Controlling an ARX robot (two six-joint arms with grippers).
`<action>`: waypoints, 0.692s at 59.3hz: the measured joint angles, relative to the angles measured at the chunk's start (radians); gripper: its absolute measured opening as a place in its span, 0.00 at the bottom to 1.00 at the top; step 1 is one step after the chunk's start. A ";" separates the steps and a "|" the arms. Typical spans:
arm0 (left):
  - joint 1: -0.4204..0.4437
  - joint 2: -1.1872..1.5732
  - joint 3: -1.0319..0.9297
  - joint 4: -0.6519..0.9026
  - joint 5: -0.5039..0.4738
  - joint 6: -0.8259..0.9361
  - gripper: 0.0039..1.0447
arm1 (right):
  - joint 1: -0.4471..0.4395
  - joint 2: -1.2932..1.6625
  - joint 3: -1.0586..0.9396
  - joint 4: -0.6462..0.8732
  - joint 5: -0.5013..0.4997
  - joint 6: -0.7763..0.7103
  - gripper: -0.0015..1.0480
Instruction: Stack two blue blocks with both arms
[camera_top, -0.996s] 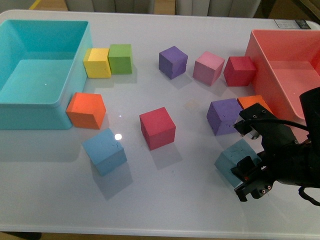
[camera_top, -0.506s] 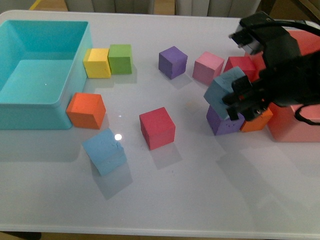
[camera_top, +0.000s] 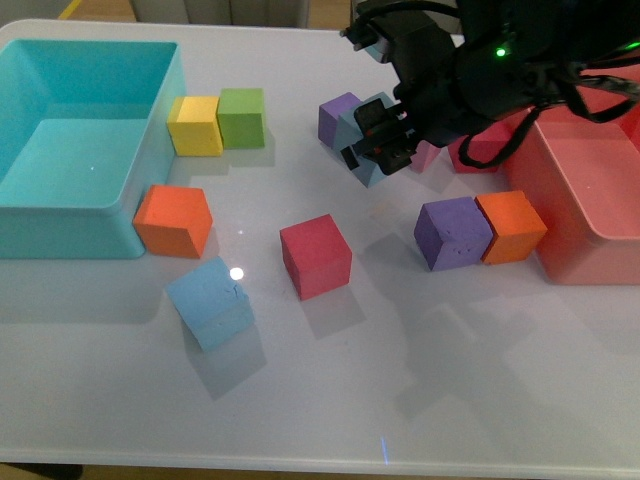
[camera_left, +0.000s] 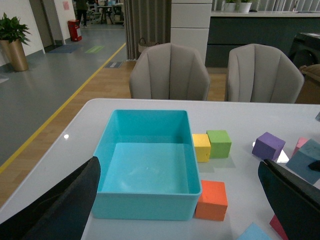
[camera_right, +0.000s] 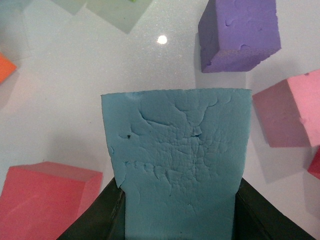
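Setting: a glossy white worktop (camera_top: 330, 400) carries everything we see, and grey upholstered chairs (camera_left: 170, 70) stand beyond its far edge.
Nearest block: the sky-blue pitted foam cube (camera_top: 210, 302) rests on the worktop at front left, turned askew and touching nothing.
Middle ground: a red foam cube (camera_top: 315, 256) stands alone near the centre. An orange foam cube (camera_top: 173, 221) sits against the near corner of the turquoise plastic bin (camera_top: 60, 215). To the right, a purple foam cube (camera_top: 453, 232) and a second orange cube (camera_top: 512, 227) touch side by side, just beside the salmon-pink bin (camera_top: 590, 260).
Right arm: our right hand (camera_top: 378, 148) is clamped on the teal-blue foam cube (camera_right: 180, 160), held above the worktop in front of the far purple cube (camera_top: 338, 112).
Left arm: our left hand (camera_left: 179, 167) has its black fingers (camera_left: 65, 210) spread wide, with the turquoise bin showing between them.
Far row: a yellow foam cube (camera_top: 195, 125) and a green foam cube (camera_top: 241, 117) touch each other beside the turquoise bin.
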 joint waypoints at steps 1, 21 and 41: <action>0.000 0.000 0.000 0.000 0.000 0.000 0.92 | 0.001 0.005 0.005 -0.002 0.001 0.000 0.38; 0.000 0.000 0.000 0.000 0.000 0.000 0.92 | 0.021 0.192 0.214 -0.085 0.018 -0.011 0.38; 0.000 0.000 0.000 0.000 0.000 0.000 0.92 | 0.036 0.285 0.306 -0.109 0.006 -0.010 0.38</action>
